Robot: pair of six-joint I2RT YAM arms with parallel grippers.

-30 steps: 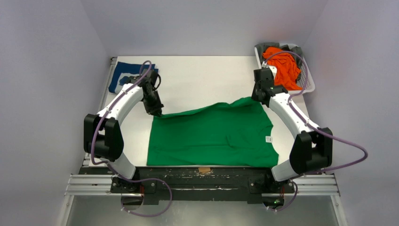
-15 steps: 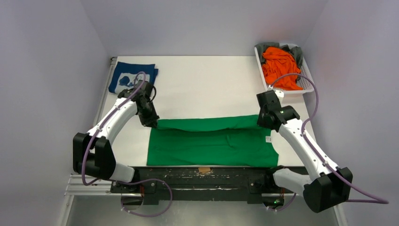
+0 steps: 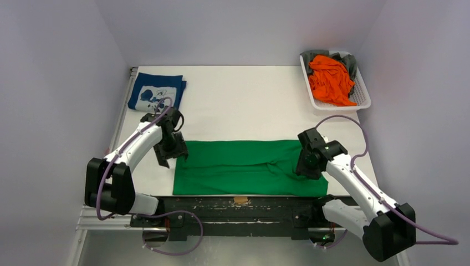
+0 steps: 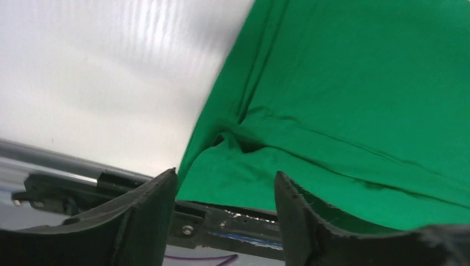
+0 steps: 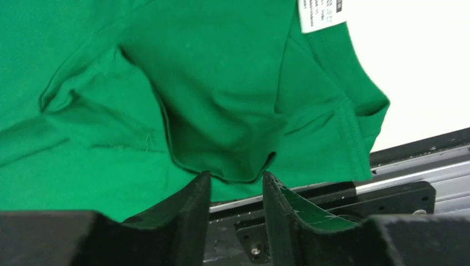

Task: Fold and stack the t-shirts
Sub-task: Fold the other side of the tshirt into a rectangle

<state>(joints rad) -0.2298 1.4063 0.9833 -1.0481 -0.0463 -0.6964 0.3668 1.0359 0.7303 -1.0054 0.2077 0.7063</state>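
The bright green t-shirt (image 3: pixel 249 166) lies folded in half, a long band along the table's near edge. My left gripper (image 3: pixel 170 155) hovers at the band's left end, open with nothing between its fingers (image 4: pixel 147 213); the green cloth (image 4: pixel 343 100) lies just beyond them. At the band's right end my right gripper (image 3: pixel 306 166) is open too. A drooping fold edge of the green shirt (image 5: pixel 166 83) sits right at the tips of its fingers (image 5: pixel 191 208). The navy t-shirt (image 3: pixel 156 93) with white print lies folded at the far left.
A white basket (image 3: pixel 363 88) at the far right corner holds the orange shirt (image 3: pixel 330 80) and a grey one (image 3: pixel 350 64). White table top (image 3: pixel 249 105) stretches behind the green shirt. The black base rail (image 3: pixel 238 205) runs along the near edge. A white label (image 5: pixel 321 12) shows by the collar.
Both arms drew the green shirt's far edge toward the near edge, folding it in half. Both grippers, shut on the cloth before, have let go and opened.
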